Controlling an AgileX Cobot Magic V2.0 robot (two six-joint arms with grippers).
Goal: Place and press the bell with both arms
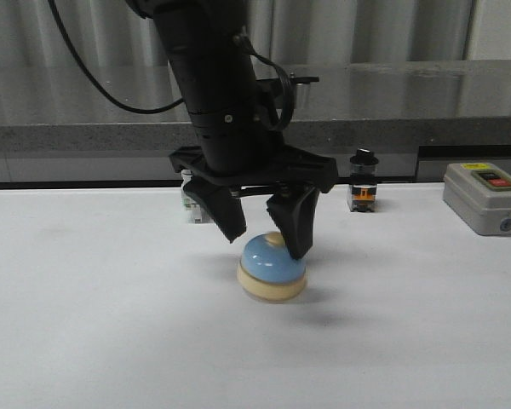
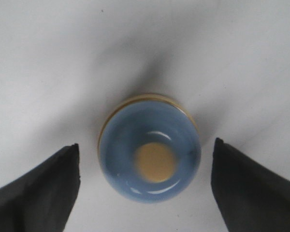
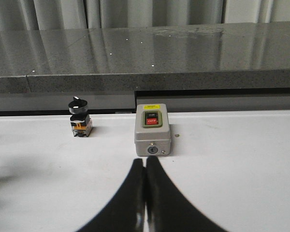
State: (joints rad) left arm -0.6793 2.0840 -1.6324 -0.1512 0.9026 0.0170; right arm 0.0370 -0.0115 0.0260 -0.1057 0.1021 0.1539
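The light-blue bell [image 1: 272,268] with cream base and cream knob stands on the white table, near the middle. My left gripper [image 1: 266,243] hangs over it, open, one finger on each side of the dome. In the left wrist view the bell [image 2: 150,147] lies between the two fingertips [image 2: 67,164] with a clear gap on both sides, so my left gripper [image 2: 147,145] touches nothing. My right gripper [image 3: 145,162] is shut and empty, over the table and pointing at the grey box. The right arm is out of the front view.
A grey box with red and black buttons [image 1: 485,196] [image 3: 153,135] stands at the back right. A black-knobbed switch [image 1: 363,181] [image 3: 79,118] stands to its left. A small white switch [image 1: 192,204] is partly hidden behind my left arm. A dark stone ledge [image 1: 409,128] runs along the back.
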